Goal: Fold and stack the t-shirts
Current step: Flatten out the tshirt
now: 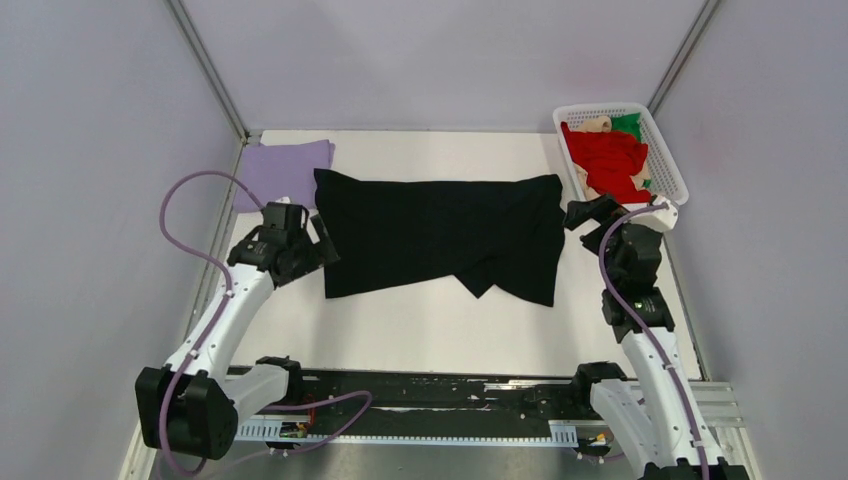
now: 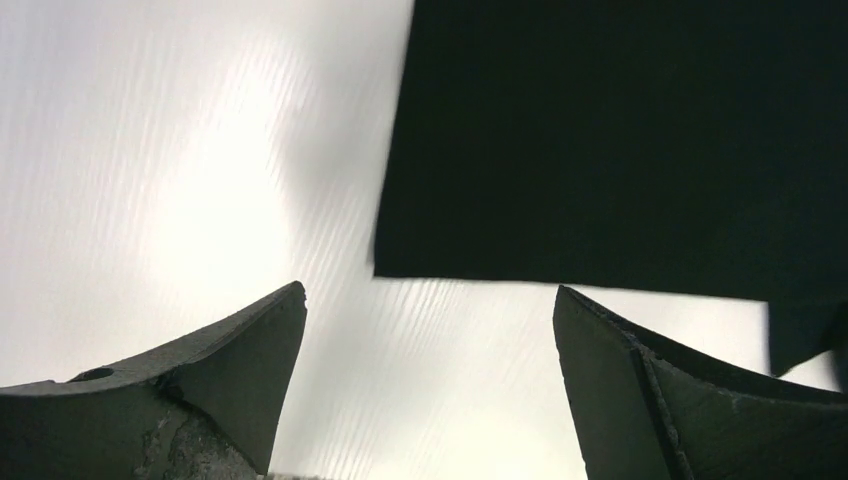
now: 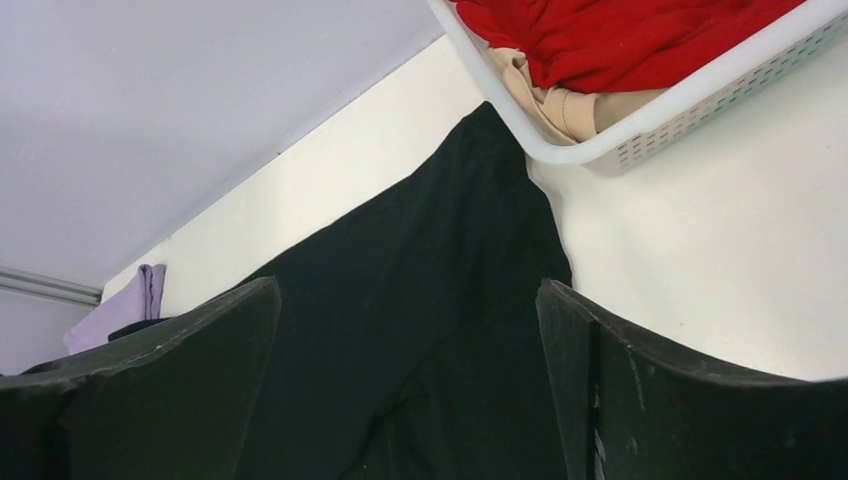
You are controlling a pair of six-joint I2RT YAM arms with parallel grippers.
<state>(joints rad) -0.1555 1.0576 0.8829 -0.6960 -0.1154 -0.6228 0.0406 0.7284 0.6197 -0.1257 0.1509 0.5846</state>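
A white bench is enclosed by pale grey walls on three sides. At its far left corner a folded lavender shirt is laid, close to the wall. Just in front of it the left end effector is held low with its fingers spread wide and nothing between them, just beside the left edge of the black shirt. That shirt is spread across the middle of the bench, partly folded, with an uneven near hem and a loose flap towards the right. At its right edge the right end effector is likewise spread and empty. Furthest right, a white basket is filled with a red shirt, a beige one and a green one.

A crooked fold is likely if only the top layer is pinched, or if the two sides are lifted unevenly. The basket could be nudged by the right arm, since the black shirt's far right corner is seen reaching its rim. Ample bare bench is left on the near side; at the far edge and beside the basket, room is tight.
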